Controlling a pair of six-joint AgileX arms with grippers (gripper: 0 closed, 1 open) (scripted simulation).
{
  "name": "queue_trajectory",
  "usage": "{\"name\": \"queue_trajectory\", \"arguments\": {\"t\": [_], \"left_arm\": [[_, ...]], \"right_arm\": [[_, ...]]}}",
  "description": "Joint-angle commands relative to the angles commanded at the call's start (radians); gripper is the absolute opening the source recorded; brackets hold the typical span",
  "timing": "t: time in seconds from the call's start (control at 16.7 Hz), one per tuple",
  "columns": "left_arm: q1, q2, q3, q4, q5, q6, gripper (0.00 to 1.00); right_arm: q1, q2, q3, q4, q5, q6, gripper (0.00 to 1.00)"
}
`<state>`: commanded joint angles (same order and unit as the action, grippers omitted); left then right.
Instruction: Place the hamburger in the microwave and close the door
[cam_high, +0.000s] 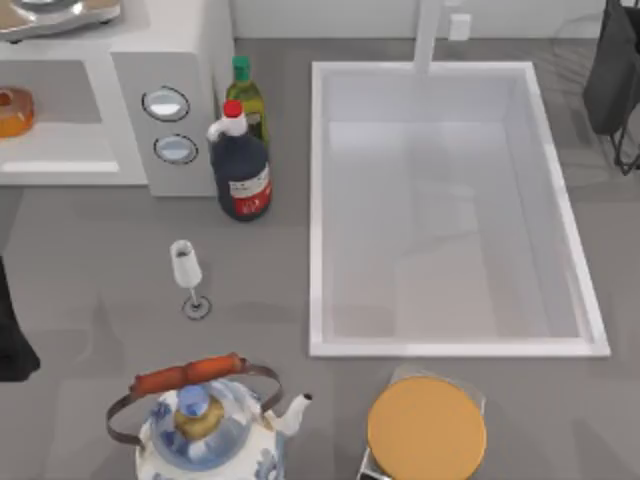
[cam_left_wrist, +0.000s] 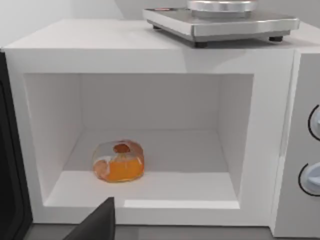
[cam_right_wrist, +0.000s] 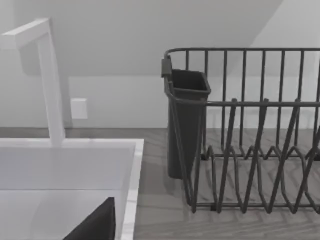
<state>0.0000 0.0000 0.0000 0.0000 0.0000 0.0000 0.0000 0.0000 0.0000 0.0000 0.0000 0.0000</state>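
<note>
Left claw (cam_left_wrist: 97, 222) hangs just in front of the microwave (cam_left_wrist: 150, 55), looking straight into its cavity; whether it is spread or pressed together I cannot tell, and the same goes for the right claw (cam_right_wrist: 95, 225), parked across the bench between the sink (cam_right_wrist: 65, 170) and the dish rack (cam_right_wrist: 250, 150). With the door (cam_left_wrist: 11, 165) standing open beside the cavity mouth, closing it is what remains. The main risk, as I judge it, is the swinging door catching the left arm, or a hard push shifting the microwave and the scale (cam_left_wrist: 222, 20) on top. Resting on the cavity floor, well behind the front lip, the hamburger (cam_left_wrist: 119, 161) should clear the door. It is round, with no real long axis, crown upward.
</note>
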Motion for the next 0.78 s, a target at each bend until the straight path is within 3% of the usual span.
{"name": "queue_trajectory", "arguments": {"t": [0.24,0.78], "left_arm": [[0.0,0.0,0.0,0.0,0.0,0.0,1.0],[0.0,0.0,0.0,0.0,0.0,0.0,0.32]], "right_arm": [[0.0,0.0,0.0,0.0,0.0,0.0,1.0],[0.0,0.0,0.0,0.0,0.0,0.0,1.0]]}}
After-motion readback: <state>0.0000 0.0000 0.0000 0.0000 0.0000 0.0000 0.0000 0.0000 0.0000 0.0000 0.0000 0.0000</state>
